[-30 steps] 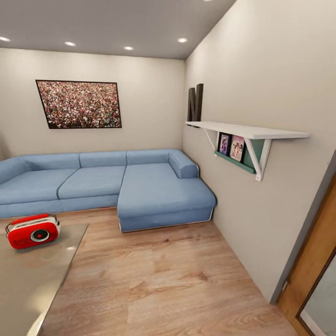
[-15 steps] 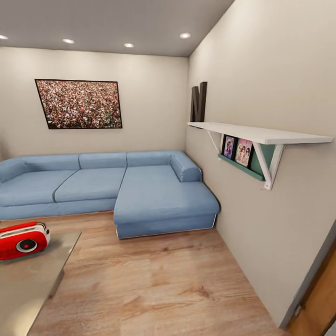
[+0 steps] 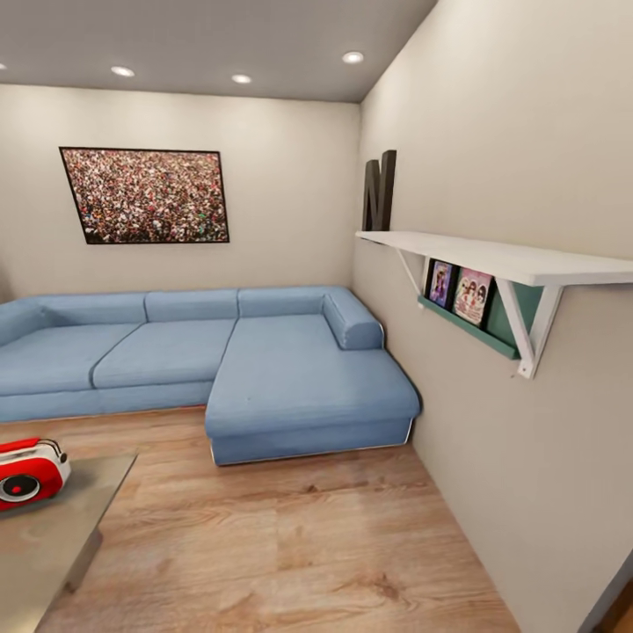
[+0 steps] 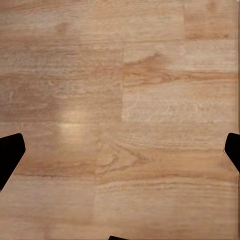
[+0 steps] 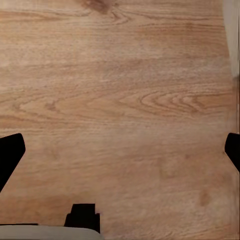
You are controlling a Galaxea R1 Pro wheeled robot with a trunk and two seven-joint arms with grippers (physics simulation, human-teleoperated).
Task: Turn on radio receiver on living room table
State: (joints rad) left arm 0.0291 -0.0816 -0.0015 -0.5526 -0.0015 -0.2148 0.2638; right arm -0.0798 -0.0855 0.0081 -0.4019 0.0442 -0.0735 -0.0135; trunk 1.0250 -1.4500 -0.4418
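The surface (image 3: 53, 536), a grey glossy low table, sits at the lower left of the head view on a light wood plank floor (image 3: 299, 545). The radio (image 3: 28, 473) stands on its far corner, cut by the picture's left edge. Behind it a blue sectional sofa (image 3: 220, 360) runs along the back wall and turns forward into a chaise. Above the sofa hangs a dark-framed picture (image 3: 145, 195) of dense speckled colour. Round ceiling lights (image 3: 352, 57) dot the ceiling. On the right wall a white shelf (image 3: 501, 259) on brackets carries dark block letters (image 3: 380, 189) at its far end, with small colourful pictures (image 3: 462, 292) on a green ledge beneath.

Against the earlier head pictures, the whole view has swung: the radio and surface have slid towards the left edge and lower, the shelf looms larger at the right, and the wooden door that showed at the lower right is all but out of frame. That is the camera moving, not the things.

The radio stands upright, its dial face turned towards the camera and slightly to the right, its long axis running left to right, a little tilted.

The left gripper (image 4: 120, 155) hangs released over bare floor, fingertips spread to the picture's edges. The right gripper (image 5: 120, 155) is likewise released over floor.
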